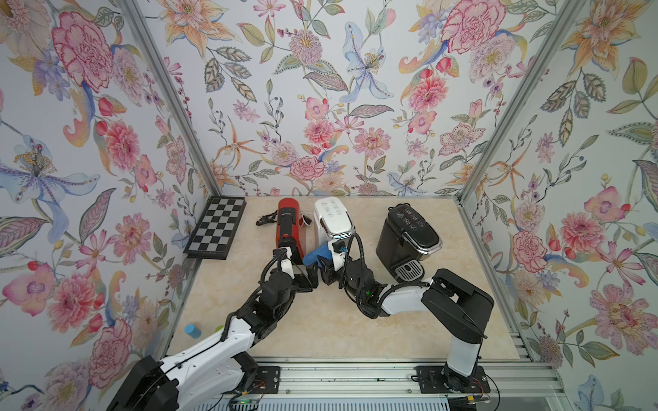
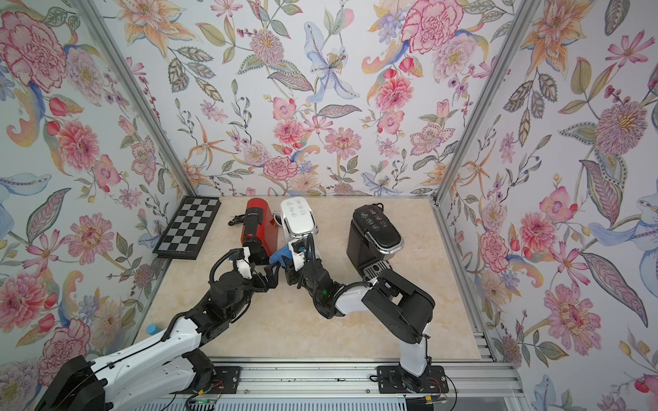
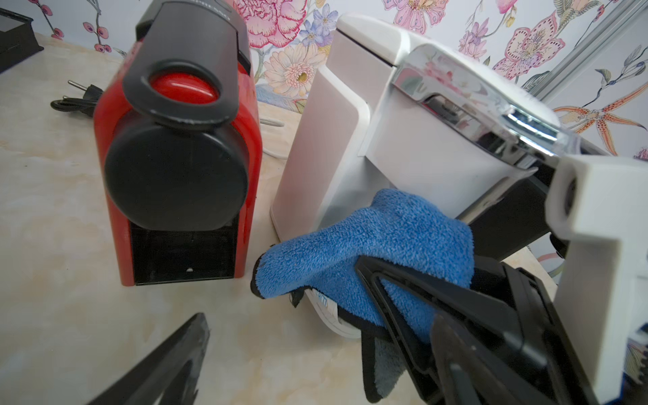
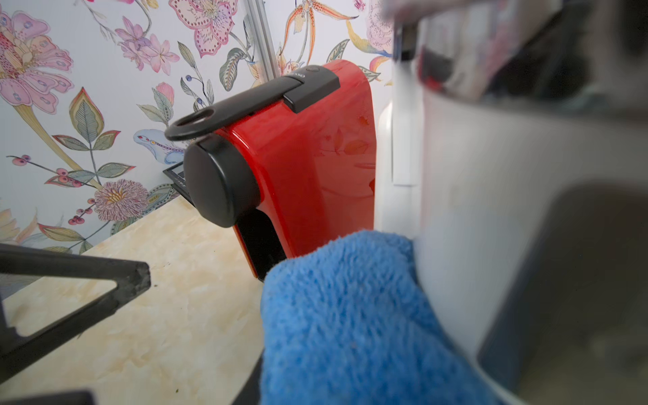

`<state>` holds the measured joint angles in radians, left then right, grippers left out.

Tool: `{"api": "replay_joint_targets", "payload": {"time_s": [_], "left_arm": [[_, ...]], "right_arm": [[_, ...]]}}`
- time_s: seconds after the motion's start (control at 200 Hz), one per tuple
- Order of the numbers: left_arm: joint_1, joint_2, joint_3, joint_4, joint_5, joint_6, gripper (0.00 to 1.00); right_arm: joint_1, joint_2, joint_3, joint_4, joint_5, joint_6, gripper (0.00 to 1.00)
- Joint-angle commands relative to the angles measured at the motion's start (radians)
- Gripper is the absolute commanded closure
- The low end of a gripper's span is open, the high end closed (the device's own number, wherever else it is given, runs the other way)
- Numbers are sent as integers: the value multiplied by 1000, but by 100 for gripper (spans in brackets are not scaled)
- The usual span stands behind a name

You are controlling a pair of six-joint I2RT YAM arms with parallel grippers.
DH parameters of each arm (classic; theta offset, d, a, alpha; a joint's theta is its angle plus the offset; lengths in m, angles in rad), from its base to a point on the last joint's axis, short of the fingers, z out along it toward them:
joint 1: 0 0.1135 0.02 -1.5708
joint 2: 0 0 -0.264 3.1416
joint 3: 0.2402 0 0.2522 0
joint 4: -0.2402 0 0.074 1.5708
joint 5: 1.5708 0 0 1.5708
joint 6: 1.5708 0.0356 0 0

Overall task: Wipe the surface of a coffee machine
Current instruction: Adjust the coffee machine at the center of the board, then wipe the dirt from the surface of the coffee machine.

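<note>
Right gripper (image 1: 322,266) clamps the blue cloth (image 1: 315,255) against the white coffee machine (image 1: 333,220); left gripper (image 1: 307,279) waits just beside it, jaws spread apart.

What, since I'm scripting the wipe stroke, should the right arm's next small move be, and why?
Probably drag the right gripper upward along the white coffee machine, cloth pressed to it. Its fingers are shut on the blue cloth, which touches the machine low on its wall, beside the red coffee machine, so most of that wall lies above the contact.
</note>
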<state>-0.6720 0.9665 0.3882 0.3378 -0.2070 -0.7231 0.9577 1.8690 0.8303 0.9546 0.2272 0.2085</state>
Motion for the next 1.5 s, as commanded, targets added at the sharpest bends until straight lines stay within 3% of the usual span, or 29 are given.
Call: {"api": "replay_joint_targets", "payload": {"time_s": [0.0, 0.495, 0.891, 1.041, 1.171, 1.316, 1.496], "left_arm": [[13, -14, -16, -15, -9, -18, 1], [15, 24, 0, 17, 27, -20, 1], [9, 114, 11, 145, 164, 2, 1], [11, 127, 15, 128, 118, -15, 1], [11, 121, 7, 124, 92, -35, 1], [11, 111, -1, 116, 86, -47, 1], [11, 108, -3, 91, 67, -51, 1]], "right_arm": [[-26, 23, -75, -125, 70, 27, 74], [-147, -96, -233, -78, 57, 88, 74], [-60, -413, -295, -192, -33, 107, 73], [-3, -538, -221, -332, 14, 12, 73], [8, -561, -90, -452, 28, -72, 72], [-22, -495, 78, -549, 13, -141, 71], [-110, -345, 203, -628, -94, -74, 73]]}}
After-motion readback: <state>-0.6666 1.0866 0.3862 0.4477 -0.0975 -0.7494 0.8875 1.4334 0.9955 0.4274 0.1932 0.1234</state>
